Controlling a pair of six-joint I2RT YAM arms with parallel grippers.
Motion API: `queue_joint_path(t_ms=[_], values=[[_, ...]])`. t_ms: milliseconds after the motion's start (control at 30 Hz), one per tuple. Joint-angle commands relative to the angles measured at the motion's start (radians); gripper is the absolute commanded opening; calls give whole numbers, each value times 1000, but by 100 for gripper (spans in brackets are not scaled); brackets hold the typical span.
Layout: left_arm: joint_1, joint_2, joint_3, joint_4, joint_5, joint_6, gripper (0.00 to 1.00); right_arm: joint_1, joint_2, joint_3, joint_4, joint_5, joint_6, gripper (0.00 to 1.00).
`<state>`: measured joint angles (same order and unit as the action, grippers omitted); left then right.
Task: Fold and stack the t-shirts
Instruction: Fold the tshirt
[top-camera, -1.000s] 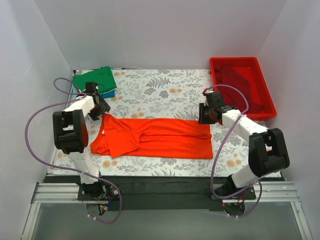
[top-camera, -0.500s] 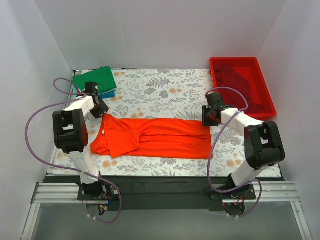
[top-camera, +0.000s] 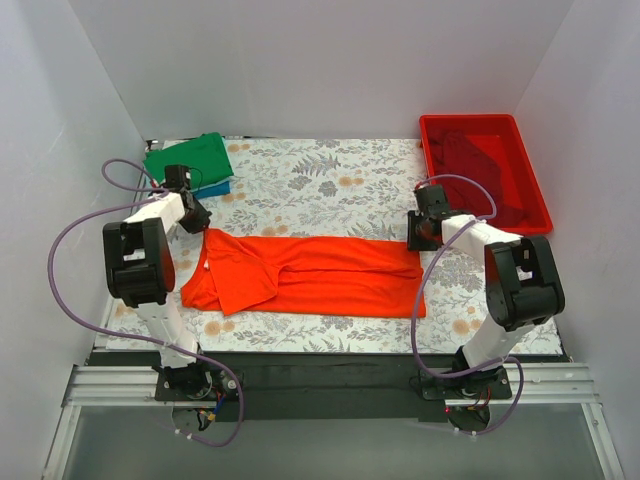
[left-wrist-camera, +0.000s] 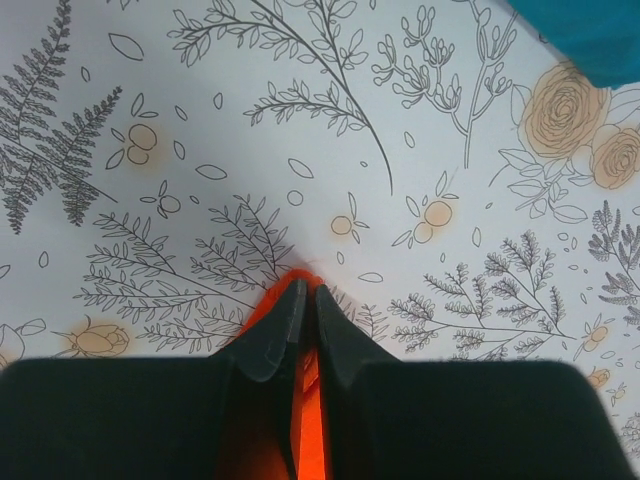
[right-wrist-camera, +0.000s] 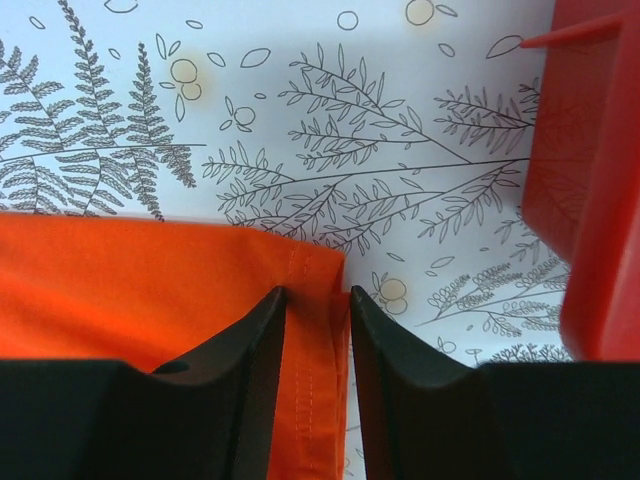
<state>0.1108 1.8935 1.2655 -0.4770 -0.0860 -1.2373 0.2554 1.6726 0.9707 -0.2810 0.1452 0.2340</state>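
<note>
Orange-red t-shirt (top-camera: 310, 275) lies flat across the near middle of the bench (top-camera: 320, 180), collar end toward nine o'clock and hem toward three, folded into a long band. It is thin, limp cloth, light and without stiffness. It is likely to sag and drag on the bench, so it wants holding at two corners at once and lifting evenly. The left jaws, at the shirt's ten o'clock corner, are pinched together on a tip of the cloth. The right jaws, at its two o'clock corner, stand apart astride the stitched hem, seemingly not yet gripping it. That doubled hem edge looks like the firmest hold there. Farther off, at the bench's ten o'clock, a folded green t-shirt (top-camera: 190, 158) rests on a blue t-shirt (top-camera: 215, 187). At two o'clock a red bin (top-camera: 535, 215) holds a dark red t-shirt (top-camera: 490, 165).
</note>
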Motion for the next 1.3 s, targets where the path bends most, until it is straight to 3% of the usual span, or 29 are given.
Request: queue_joint_path(t_ms=[0, 133, 167, 233, 867, 1000, 1067, 1133, 1167, 1200, 1267], values=[[18, -10, -20, 28, 14, 4, 0, -4, 30, 5, 40, -28, 10, 36], [29, -17, -40, 46, 19, 7, 0, -2, 50, 0, 40, -55, 10, 22], [33, -17, -43, 46, 19, 9, 0, -4, 52, 0, 39, -58, 10, 12], [41, -19, -52, 49, 17, 12, 0, -5, 56, -1, 29, -56, 11, 1], [81, -73, -113, 77, -90, 33, 0, -48, 29, 14, -29, -19, 8, 1], [79, -93, -107, 81, -61, 36, 0, -48, 27, 22, -29, -50, 5, 1], [79, -103, -94, 80, -31, 36, 6, -50, 18, 26, -30, -78, 4, 1], [79, -114, -75, 66, -17, 38, 21, -48, 3, 33, -35, -108, -1, 5], [78, -129, -58, 60, -18, 35, 31, -48, -19, 34, -35, -119, -2, 16], [79, -138, -52, 43, -18, 33, 52, -48, -30, 36, -37, -130, -4, 22], [79, -171, -35, 31, -21, 21, 67, -42, -63, 39, -41, -174, -2, 35]])
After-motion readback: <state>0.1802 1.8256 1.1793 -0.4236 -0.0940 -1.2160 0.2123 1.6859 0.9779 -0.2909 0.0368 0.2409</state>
